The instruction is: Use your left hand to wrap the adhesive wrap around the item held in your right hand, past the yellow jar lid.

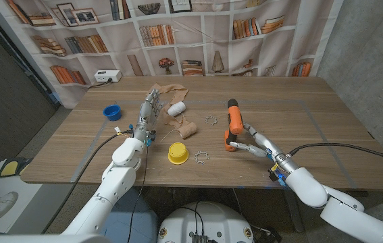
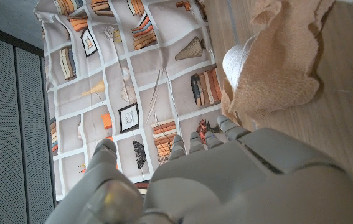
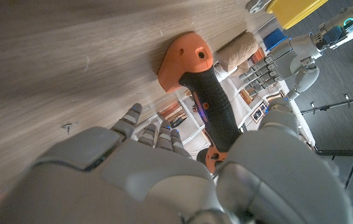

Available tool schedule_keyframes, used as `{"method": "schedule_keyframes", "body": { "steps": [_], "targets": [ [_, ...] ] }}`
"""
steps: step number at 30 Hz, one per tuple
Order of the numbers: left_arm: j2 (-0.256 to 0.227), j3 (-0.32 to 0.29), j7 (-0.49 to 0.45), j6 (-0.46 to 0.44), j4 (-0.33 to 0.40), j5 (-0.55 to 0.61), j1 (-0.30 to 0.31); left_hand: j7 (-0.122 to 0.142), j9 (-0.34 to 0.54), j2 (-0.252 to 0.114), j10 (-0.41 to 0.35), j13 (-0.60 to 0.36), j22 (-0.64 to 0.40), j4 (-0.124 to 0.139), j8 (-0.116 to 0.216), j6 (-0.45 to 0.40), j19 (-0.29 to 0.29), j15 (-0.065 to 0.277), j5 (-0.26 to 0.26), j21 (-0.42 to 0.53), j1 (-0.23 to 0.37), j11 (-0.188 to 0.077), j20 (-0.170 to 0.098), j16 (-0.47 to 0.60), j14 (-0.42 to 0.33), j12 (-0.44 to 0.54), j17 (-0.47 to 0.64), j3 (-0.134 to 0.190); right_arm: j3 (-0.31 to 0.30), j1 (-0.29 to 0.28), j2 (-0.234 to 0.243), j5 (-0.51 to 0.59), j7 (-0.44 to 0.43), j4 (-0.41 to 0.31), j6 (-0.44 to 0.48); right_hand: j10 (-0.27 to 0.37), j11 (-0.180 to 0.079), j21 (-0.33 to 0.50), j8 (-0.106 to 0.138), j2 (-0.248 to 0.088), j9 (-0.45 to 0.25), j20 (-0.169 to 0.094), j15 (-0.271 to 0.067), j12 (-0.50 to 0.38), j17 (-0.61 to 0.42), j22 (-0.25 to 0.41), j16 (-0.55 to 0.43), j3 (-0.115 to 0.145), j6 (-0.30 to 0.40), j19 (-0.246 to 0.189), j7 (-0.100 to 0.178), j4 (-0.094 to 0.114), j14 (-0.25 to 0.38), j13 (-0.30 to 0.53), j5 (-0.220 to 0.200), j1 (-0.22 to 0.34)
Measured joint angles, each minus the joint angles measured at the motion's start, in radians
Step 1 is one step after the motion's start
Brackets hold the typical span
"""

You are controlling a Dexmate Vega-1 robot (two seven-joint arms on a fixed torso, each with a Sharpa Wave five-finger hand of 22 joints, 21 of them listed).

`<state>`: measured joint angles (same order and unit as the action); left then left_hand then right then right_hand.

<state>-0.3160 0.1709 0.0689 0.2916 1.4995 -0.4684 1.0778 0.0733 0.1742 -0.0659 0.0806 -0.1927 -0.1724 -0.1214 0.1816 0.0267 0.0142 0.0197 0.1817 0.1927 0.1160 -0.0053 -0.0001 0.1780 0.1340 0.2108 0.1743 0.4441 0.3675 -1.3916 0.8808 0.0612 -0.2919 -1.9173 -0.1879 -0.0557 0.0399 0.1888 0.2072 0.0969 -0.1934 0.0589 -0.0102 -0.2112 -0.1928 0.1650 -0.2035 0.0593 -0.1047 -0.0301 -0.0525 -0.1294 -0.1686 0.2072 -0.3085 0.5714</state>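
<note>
The tan adhesive wrap [image 1: 171, 94] lies crumpled at mid-table, with a white roll [image 1: 176, 109] against it and a tan roll [image 1: 186, 129] nearer me. My left hand [image 1: 146, 116] stands just left of the wrap, fingers straight and apart, holding nothing. In the left wrist view the wrap [image 2: 279, 59] and white roll [image 2: 237, 62] lie just past the fingers of my left hand [image 2: 226, 180]. My right hand [image 1: 248, 140] is open around an orange and black tool [image 1: 234, 121] that stands upright on the table. The right wrist view shows the tool [image 3: 207, 93] between the thumb and fingers of that hand [image 3: 164, 174]. The yellow jar lid [image 1: 177, 153] sits between both hands.
A blue cup [image 1: 112, 112] stands left of my left hand. Two small metal toothed rings lie on the wood, one [image 1: 211, 120] near the tool and one [image 1: 200, 157] beside the lid. A white power box [image 1: 107, 76] sits at the far left edge.
</note>
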Motion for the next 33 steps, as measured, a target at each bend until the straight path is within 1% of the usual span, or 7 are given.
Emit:
{"method": "schedule_keyframes", "body": {
  "steps": [6, 12, 22, 24, 33],
  "targets": [
    [-0.004, -0.002, -0.004, -0.003, 0.008, 0.0, 0.007, 0.0, 0.0, 0.0, 0.0, 0.0, 0.0, 0.0, 0.0, 0.0, 0.0, 0.0, 0.0, 0.0, 0.0, 0.0, 0.0, 0.0, 0.0, 0.0, 0.0, 0.0, 0.011, 0.01, -0.011, 0.0, 0.002, 0.013, -0.008, 0.003, 0.01, 0.0, 0.0, 0.0, 0.0, 0.0, 0.007, 0.0, 0.0, 0.0, 0.0, 0.0, 0.008, 0.0, -0.008, 0.0, -0.001, 0.0, 0.0, 0.0],
    [-0.007, -0.004, -0.006, -0.005, 0.013, -0.001, 0.014, 0.0, 0.0, 0.0, 0.0, 0.0, 0.0, 0.0, 0.0, 0.0, 0.0, 0.0, 0.0, 0.0, 0.0, 0.0, 0.0, 0.0, 0.0, 0.0, 0.0, 0.0, 0.021, 0.022, -0.022, -0.001, 0.006, 0.024, -0.014, 0.003, 0.01, 0.0, 0.0, 0.0, 0.0, 0.0, 0.007, 0.0, 0.0, 0.0, 0.0, 0.0, 0.008, 0.0, -0.008, 0.0, -0.001, 0.0, 0.0, 0.0],
    [-0.009, -0.004, -0.008, -0.005, 0.015, -0.003, 0.02, 0.0, 0.0, 0.0, 0.0, 0.0, 0.0, 0.0, 0.0, 0.0, 0.0, 0.0, 0.0, 0.0, 0.0, 0.0, 0.0, 0.0, 0.0, 0.0, 0.0, 0.0, 0.036, 0.044, -0.04, -0.003, 0.01, 0.044, -0.021, -0.001, 0.014, 0.0, 0.0, -0.004, 0.0, 0.0, 0.022, 0.0, 0.0, 0.0, 0.0, -0.001, 0.008, 0.0, -0.008, 0.001, 0.006, 0.0, 0.0, 0.004],
    [-0.009, -0.005, -0.008, -0.006, 0.015, -0.004, 0.021, 0.0, 0.0, 0.0, 0.0, 0.0, 0.0, 0.0, 0.0, 0.0, 0.0, 0.0, 0.0, 0.0, 0.0, 0.0, 0.0, 0.0, 0.0, 0.0, 0.0, 0.0, 0.041, 0.05, -0.044, -0.002, 0.014, 0.049, -0.023, -0.001, 0.013, 0.0, 0.0, -0.004, 0.0, 0.0, 0.021, 0.0, 0.0, 0.0, 0.0, -0.004, 0.008, 0.0, -0.008, 0.004, 0.006, 0.0, 0.0, 0.004],
    [-0.009, -0.005, -0.008, -0.006, 0.015, -0.005, 0.021, 0.0, 0.0, 0.0, 0.0, 0.0, 0.0, 0.0, 0.0, 0.0, 0.0, 0.0, 0.0, 0.0, 0.0, 0.0, 0.0, 0.0, 0.0, 0.0, 0.0, 0.0, 0.053, 0.067, -0.056, -0.002, 0.024, 0.062, -0.024, -0.001, 0.013, 0.0, 0.0, -0.008, 0.0, 0.0, 0.021, 0.0, 0.0, 0.0, 0.0, -0.004, 0.008, 0.0, -0.008, 0.004, 0.006, 0.0, 0.0, 0.008]
  ]
}}
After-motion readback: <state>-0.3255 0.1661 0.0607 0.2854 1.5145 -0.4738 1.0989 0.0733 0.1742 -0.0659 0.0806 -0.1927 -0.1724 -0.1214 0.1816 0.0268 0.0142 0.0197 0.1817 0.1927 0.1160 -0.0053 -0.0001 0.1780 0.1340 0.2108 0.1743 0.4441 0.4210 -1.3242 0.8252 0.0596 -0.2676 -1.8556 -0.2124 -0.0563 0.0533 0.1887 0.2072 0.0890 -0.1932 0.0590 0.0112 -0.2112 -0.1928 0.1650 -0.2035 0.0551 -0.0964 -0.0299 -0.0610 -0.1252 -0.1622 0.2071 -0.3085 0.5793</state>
